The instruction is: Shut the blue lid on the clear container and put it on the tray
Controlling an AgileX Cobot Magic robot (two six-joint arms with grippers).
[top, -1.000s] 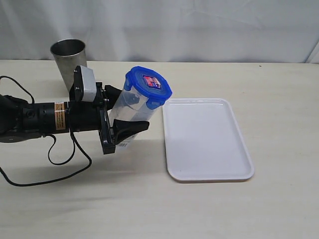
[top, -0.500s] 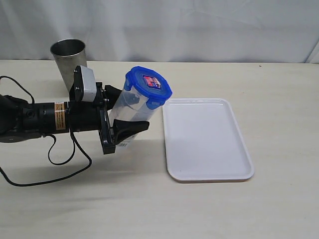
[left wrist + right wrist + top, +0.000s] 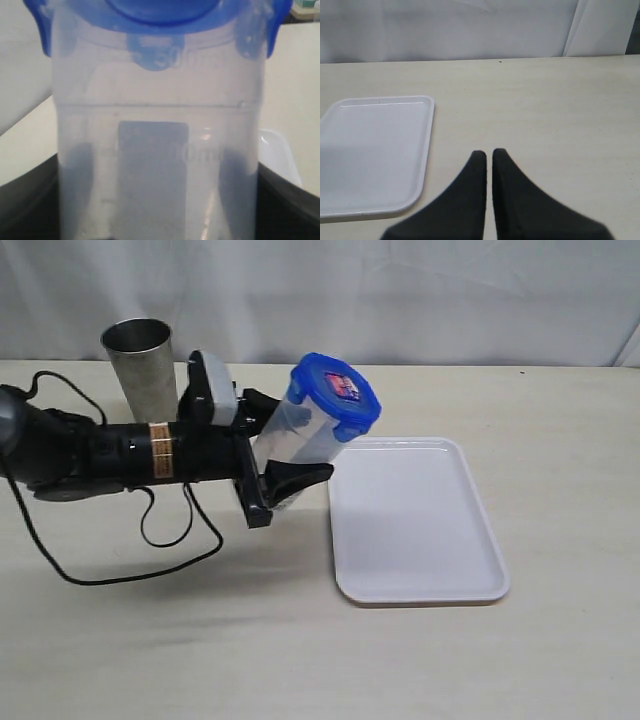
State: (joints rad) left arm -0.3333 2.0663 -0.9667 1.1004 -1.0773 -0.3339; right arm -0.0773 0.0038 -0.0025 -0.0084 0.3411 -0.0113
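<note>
Since blue lid (image 3: 338, 392) caps clear container (image 3: 305, 430), I log transfer step: left gripper (image 3: 288, 444) pinches it, tilted, mid-frame, left of tray (image 3: 420, 585). Next: carry over, set upright. Right gripper (image 3: 489, 156) pressed together.

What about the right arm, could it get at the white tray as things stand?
Probably yes. In the right wrist view only bare table lies between the shut right pincer and the tray. The left pincer holds the clear container beside the tray's opposite edge, out of that path.
</note>
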